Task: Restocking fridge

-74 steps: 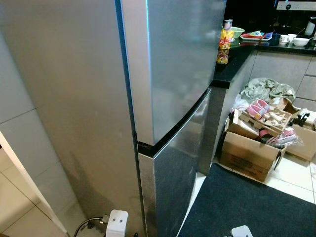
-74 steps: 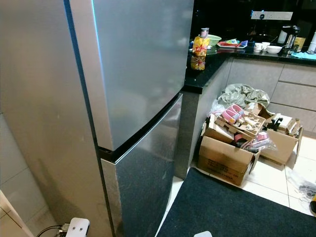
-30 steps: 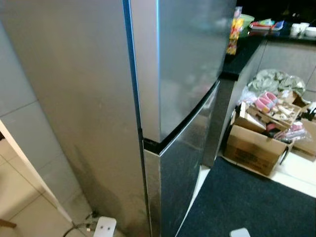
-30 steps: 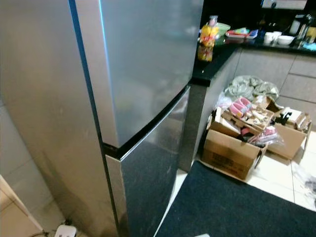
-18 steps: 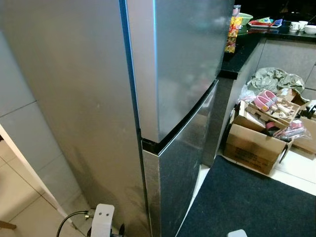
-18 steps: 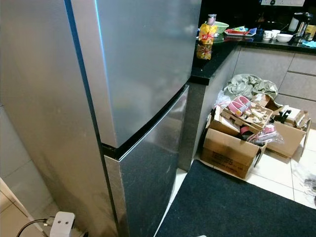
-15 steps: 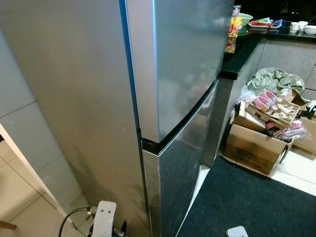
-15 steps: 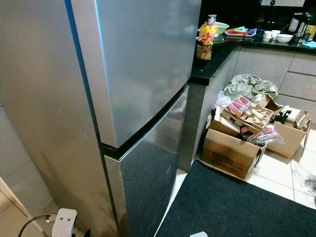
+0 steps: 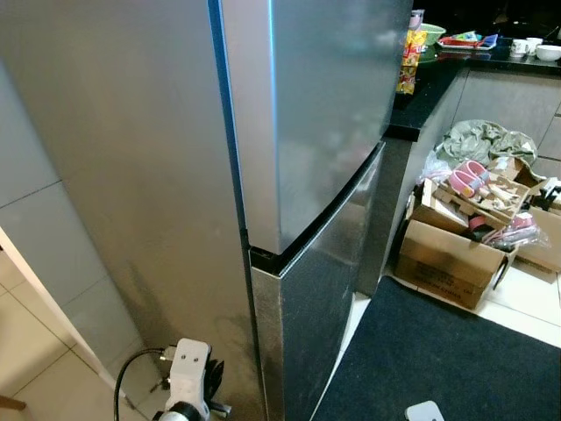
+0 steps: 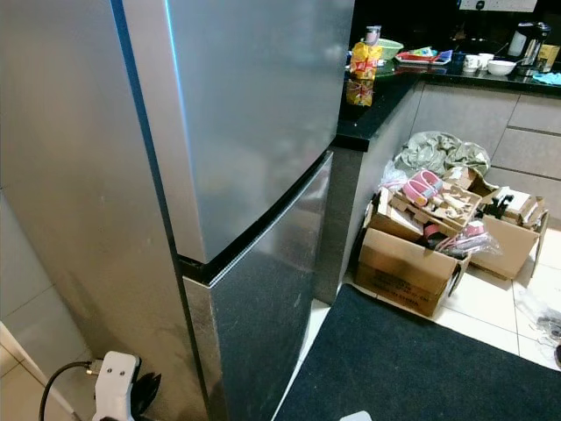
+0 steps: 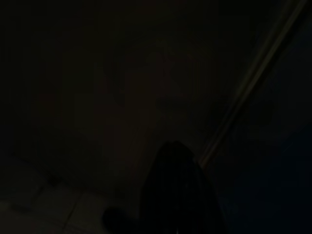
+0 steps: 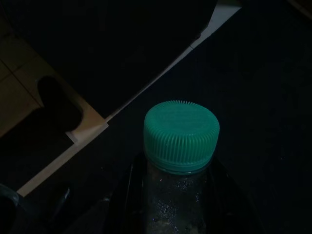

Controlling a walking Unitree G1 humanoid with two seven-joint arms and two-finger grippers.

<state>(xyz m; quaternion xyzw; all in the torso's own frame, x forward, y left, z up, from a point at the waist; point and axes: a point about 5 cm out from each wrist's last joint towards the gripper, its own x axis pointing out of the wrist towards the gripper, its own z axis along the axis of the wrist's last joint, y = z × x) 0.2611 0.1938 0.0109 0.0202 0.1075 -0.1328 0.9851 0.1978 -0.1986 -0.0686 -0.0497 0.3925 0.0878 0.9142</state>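
Two closed steel doors face the robot: the fridge (image 9: 298, 132) stands tall and near, its upper door (image 10: 263, 114) meeting the lower door (image 10: 263, 307) at a dark seam that slants across the head views. Neither door shows a handle that I can make out, so the free edge along the seam looks like the place to pull.

In the right wrist view the right gripper (image 12: 170, 195) is closed around a clear bottle (image 12: 175, 204) with a ribbed green cap (image 12: 181, 135), the black fingers (image 12: 129, 190) hugging its neck on either side. The bottle's long axis runs straight along the fingers, cap pointing away from the wrist, with the dark floor mat (image 9: 438, 360) and pale tile beneath it. So the thing to be stocked is already in hand, low on the robot's right.

The left arm (image 9: 188, 381) shows low at the fridge's near corner. Its wrist view is almost black; one dark finger (image 11: 178, 190) can be made out, but I cannot tell whether that pincer is spread or closed.

My judgement: the fridge lies ahead and slightly left of the bottle, and the left arm, nearer the door and apparently free, is the one to open it first. Beyond, a black counter (image 10: 386, 105) and cardboard boxes (image 9: 456, 263) stand close together.
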